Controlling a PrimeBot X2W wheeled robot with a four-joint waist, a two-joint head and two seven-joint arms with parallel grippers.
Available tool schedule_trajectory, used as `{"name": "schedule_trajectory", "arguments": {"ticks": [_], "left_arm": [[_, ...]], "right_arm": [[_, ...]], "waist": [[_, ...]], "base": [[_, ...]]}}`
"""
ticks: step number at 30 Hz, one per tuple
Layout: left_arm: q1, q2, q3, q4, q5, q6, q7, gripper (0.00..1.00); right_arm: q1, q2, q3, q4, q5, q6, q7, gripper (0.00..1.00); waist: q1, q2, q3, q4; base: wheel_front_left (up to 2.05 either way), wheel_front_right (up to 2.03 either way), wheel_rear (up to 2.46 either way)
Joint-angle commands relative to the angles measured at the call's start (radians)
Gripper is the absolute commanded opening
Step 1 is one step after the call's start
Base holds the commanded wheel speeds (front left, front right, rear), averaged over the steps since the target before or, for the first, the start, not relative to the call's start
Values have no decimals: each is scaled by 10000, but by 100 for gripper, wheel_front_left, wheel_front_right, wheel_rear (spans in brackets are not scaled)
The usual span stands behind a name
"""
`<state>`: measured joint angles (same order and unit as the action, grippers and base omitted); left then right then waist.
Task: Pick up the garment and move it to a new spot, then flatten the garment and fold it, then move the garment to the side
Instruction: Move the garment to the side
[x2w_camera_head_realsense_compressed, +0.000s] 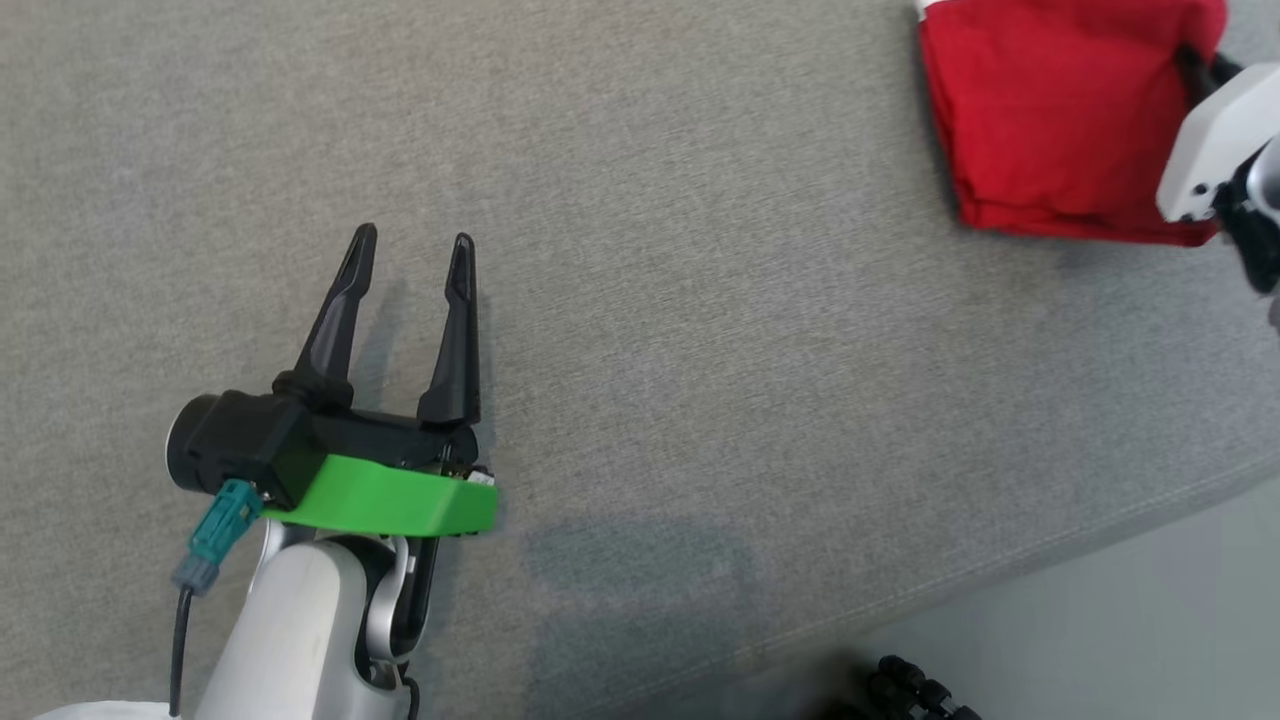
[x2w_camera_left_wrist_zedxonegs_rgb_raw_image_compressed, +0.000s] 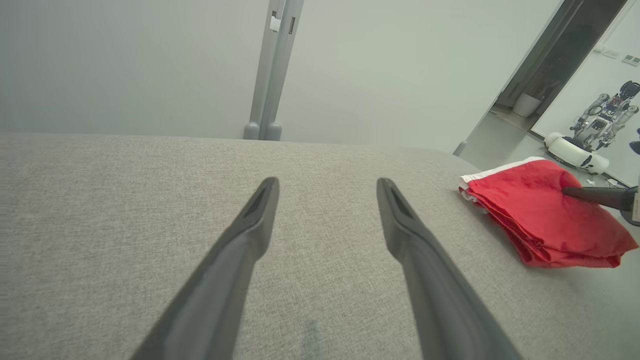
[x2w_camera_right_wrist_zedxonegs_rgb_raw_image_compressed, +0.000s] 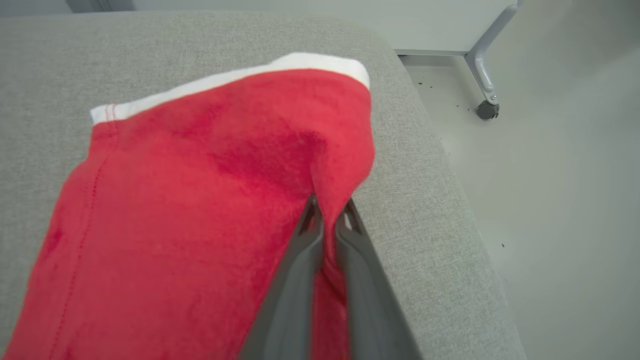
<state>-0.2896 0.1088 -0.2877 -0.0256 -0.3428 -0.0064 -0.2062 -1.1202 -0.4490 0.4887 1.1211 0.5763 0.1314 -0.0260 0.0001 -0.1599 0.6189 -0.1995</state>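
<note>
Pinching folded red garment (x2w_camera_right_wrist_zedxonegs_rgb_raw_image_compressed: 190, 190) w/ R tool (x2w_camera_right_wrist_zedxonegs_rgb_raw_image_compressed: 330, 210)

Robotics laboratory or test room, not a dwelling; a second robot (x2w_camera_left_wrist_zedxonegs_rgb_raw_image_compressed: 595, 130) sits on the floor beside a dark doorway (x2w_camera_left_wrist_zedxonegs_rgb_raw_image_compressed: 560, 55); bare pale wall (x2w_camera_left_wrist_zedxonegs_rgb_raw_image_compressed: 125, 60); pale hard floor (x2w_camera_right_wrist_zedxonegs_rgb_raw_image_compressed: 550, 175); metal frame leg on a caster (x2w_camera_right_wrist_zedxonegs_rgb_raw_image_compressed: 486, 110); grey fabric-covered table (x2w_camera_head_realsense_compressed: 700, 400).

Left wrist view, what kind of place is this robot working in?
Probably a robotics lab or test room: another robot stands in the background, a metal frame on casters stands nearby, and the worktop is plain grey fabric.
</note>
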Motion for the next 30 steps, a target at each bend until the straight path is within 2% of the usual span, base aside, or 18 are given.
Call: {"name": "schedule_trajectory", "arguments": {"ticks": [1, 8, 17, 18, 20, 21, 22, 23, 30], "left_arm": [[-171, 54, 2, -85, 91, 39, 32, 100], [-273, 160, -79, -384, 157, 109, 128, 100], [-303, 255, -93, -551, 186, 160, 176, 100], [-310, 255, -95, -560, 182, 173, 171, 100], [-321, 272, -92, -582, 179, 204, 174, 100], [-327, 282, -87, -587, 176, 221, 178, 100], [-332, 290, -86, -589, 176, 236, 185, 100], [-334, 318, -81, -588, 175, 244, 184, 100], [-209, 381, -119, -527, 127, 276, 189, 100]], "right_arm": [[-196, -141, -88, 211, -130, -14, -137, 0], [-1037, -528, -436, 1230, -666, -14, -644, 0], [-1342, -933, -745, 1639, -1392, -14, -872, 0], [-1303, -963, -827, 1653, -1447, -14, -924, 4], [-1183, -1031, -1057, 1678, -1591, -14, -998, 27], [-1145, -1093, -1187, 1684, -1675, -14, -1080, 47], [-1103, -1179, -1302, 1688, -1814, -14, -1222, 56], [-1013, -1247, -1627, 1693, -2067, -14, -1448, 100], [-792, -874, -2544, 1687, -2861, -14, -1531, 100]], "waist": [[-1, -1, 416, 402], [-1, -1, 831, 783], [-1, -1, 1103, 1034], [-1, -1, 1115, 1047], [-1, -1, 1132, 1056], [-1, -1, 1139, 1053], [-1, -1, 1145, 1044], [-1, -1, 1137, 1012], [-1, -1, 921, 846]], "base": [[0, 0, 0], [0, 0, 0], [0, 0, 0], [0, 0, 0], [0, 0, 0], [0, 0, 0], [0, 0, 0], [0, 0, 0], [0, 0, 0]]}}
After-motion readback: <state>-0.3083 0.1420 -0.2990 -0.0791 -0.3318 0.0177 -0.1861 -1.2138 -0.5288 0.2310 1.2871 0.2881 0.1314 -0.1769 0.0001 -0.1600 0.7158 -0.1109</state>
